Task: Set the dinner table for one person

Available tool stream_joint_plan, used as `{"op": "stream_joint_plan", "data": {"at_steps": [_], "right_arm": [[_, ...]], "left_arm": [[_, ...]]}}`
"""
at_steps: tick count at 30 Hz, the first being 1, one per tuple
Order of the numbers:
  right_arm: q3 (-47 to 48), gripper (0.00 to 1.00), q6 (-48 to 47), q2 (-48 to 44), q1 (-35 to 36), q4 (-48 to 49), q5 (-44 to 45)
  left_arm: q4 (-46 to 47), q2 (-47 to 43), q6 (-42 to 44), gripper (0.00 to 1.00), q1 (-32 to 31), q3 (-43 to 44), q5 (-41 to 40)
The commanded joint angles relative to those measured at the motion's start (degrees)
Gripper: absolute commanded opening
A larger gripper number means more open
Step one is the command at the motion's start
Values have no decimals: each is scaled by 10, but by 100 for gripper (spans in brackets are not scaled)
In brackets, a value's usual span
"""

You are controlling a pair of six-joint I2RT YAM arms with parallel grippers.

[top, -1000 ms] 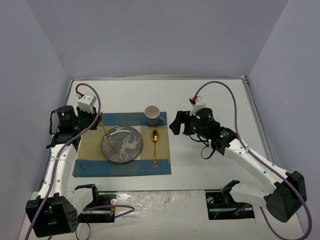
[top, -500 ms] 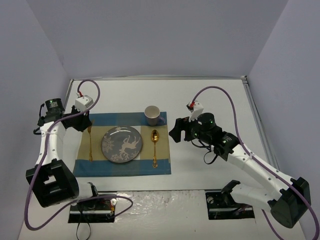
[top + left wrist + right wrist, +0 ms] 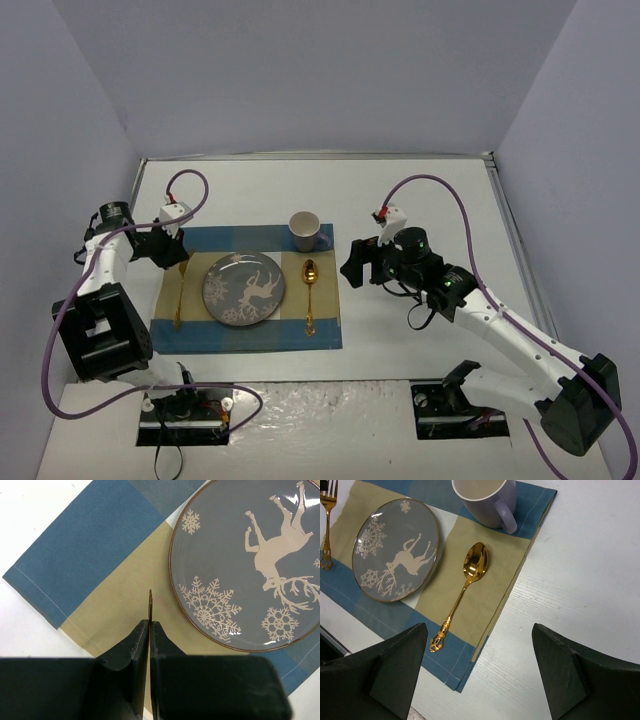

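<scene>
The worktop (image 3: 420, 200) lies under and around both grippers, and we judge it rigid, heavy and fixed, with nothing on it to take hold of; what gets handled is the setting it carries. The fork (image 3: 180, 295) looks thin, stiff, light and slippery, best pinched across its slim handle. The left gripper (image 3: 150, 625) is pressed together on a thin gold edge we take to be that fork, with the breakable plate (image 3: 235, 540) ahead and to the right in its wrist view, on the placemat (image 3: 90, 555). The right gripper (image 3: 477, 630) hangs spread and empty, with the spoon (image 3: 470, 575) and mug (image 3: 480, 500) ahead of it
</scene>
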Motion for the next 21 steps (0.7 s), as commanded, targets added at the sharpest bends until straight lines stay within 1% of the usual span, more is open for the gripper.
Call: {"op": "stream_joint_plan", "data": {"at_steps": [1, 7, 14, 21], "right_arm": [[20, 87, -16, -3, -12, 3, 43], [23, 92, -17, -24, -22, -20, 85], [14, 93, -17, -29, -31, -24, 86], [11, 93, -18, -20, -32, -24, 81]], "left_arm": [[18, 9, 54, 0, 5, 34, 44], [30, 40, 60, 0, 8, 41, 52], [46, 65, 54, 0, 29, 39, 87], [87, 80, 25, 0, 48, 27, 107]]}}
